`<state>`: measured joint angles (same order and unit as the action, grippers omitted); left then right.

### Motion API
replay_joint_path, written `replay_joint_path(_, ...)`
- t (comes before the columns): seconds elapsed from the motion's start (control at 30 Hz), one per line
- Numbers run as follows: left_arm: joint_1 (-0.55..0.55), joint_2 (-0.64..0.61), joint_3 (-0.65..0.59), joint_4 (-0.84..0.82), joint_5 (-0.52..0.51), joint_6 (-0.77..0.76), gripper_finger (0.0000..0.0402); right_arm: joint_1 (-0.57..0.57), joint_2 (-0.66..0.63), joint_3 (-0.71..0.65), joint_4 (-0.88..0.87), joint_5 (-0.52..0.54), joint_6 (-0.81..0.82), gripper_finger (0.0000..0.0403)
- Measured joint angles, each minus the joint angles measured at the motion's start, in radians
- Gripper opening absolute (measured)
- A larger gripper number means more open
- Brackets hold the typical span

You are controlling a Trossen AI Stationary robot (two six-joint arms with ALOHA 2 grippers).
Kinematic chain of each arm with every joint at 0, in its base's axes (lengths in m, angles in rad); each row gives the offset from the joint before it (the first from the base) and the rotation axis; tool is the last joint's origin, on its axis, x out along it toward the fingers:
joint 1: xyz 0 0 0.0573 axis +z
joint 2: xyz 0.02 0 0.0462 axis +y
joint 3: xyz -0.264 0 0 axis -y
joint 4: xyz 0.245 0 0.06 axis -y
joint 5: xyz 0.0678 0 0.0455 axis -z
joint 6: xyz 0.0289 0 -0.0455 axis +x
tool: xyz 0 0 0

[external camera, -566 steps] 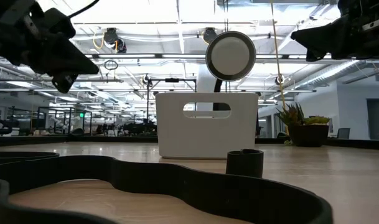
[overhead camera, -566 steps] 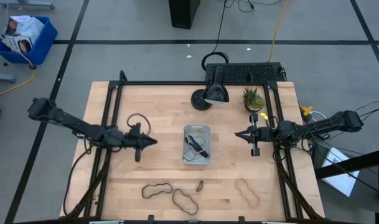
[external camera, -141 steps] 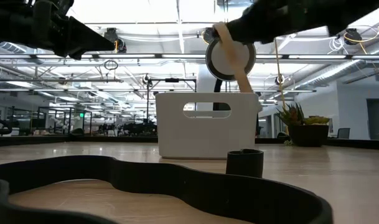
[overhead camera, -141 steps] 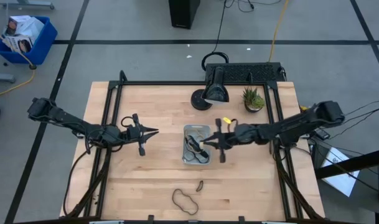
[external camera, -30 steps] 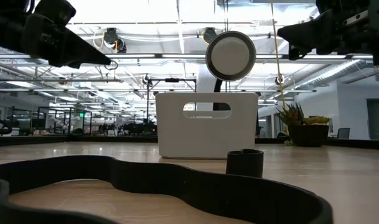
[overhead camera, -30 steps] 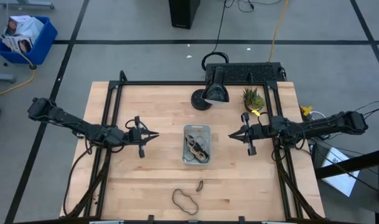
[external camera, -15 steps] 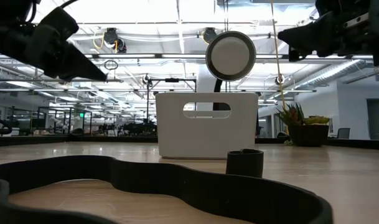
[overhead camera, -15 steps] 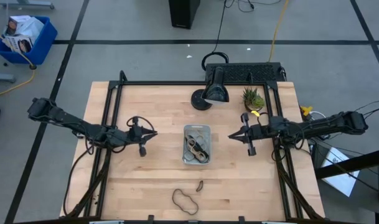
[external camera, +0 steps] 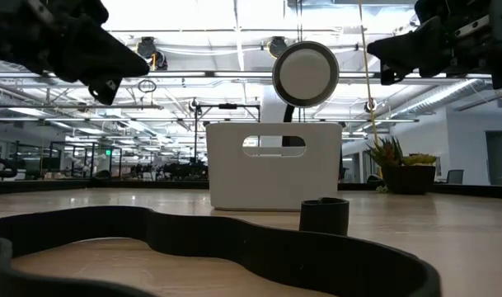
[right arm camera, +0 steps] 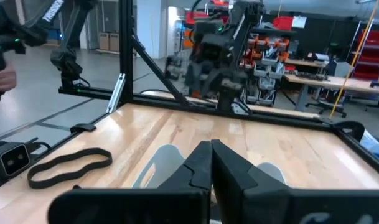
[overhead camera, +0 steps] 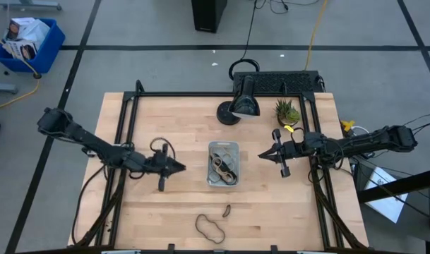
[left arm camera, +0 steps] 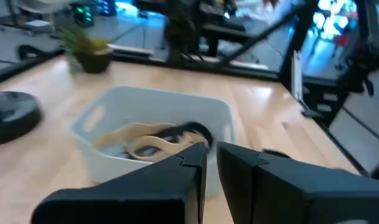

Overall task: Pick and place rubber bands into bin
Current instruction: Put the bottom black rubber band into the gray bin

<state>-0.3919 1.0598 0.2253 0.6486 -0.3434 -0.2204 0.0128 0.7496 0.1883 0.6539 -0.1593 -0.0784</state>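
The white bin (overhead camera: 233, 180) stands mid-table and holds tan and dark rubber bands (overhead camera: 224, 166); the left wrist view shows them too (left arm camera: 147, 140). A dark rubber band (overhead camera: 210, 228) lies flat near the table's front edge, with a tiny dark piece (overhead camera: 227, 209) beside it. My left gripper (overhead camera: 183, 168) hovers just left of the bin, pointing at it. Only a narrow gap shows between its fingers (left arm camera: 211, 152), and nothing is in it. My right gripper (overhead camera: 260, 156) hangs right of the bin, shut and empty (right arm camera: 210, 146).
A black desk lamp (overhead camera: 243, 103) and a small potted plant (overhead camera: 287, 111) stand at the table's far side. Black frame rails (overhead camera: 126, 134) run along the left and right sides. A blue crate (overhead camera: 27, 42) sits on the floor beyond the far left corner.
My left gripper has gone toward the table's right, closer to the bin, a little nearer the front edge, and has rolled about its own pointing line.
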Motion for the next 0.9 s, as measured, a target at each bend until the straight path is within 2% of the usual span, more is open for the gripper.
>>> replay_joint_path(0.13,-0.058,0.182,0.111,0.001,-0.023,-0.031,0.0031,0.0,0.001,0.0,0.0,0.0,0.003,0.0002)
replay_joint_path(0.23,-0.094,0.327,0.242,-0.047,-0.019,-0.051,0.0007,0.0,0.001,0.0,0.002,0.0,0.013,0.0001)
replay_joint_path(0.4,-0.156,0.525,0.488,-0.286,-0.014,-0.049,0.0012,0.0,0.001,0.0,0.018,0.0,0.02,0.0002)
replay_joint_path(0.57,-0.182,0.631,0.686,-0.535,-0.04,-0.127,0.0018,0.001,0.001,0.0,0.016,0.0,0.048,0.0001)
replay_joint_path(0.7,-0.206,0.678,0.779,-0.644,-0.015,-0.155,0.0054,0.002,0.001,0.0,0.016,0.0,0.053,0.0002)
replay_joint_path(0.9,-0.246,0.735,0.813,-0.662,0.052,-0.149,0.0154,0.002,0.001,0.0,0.017,0.0,0.046,0.0002)
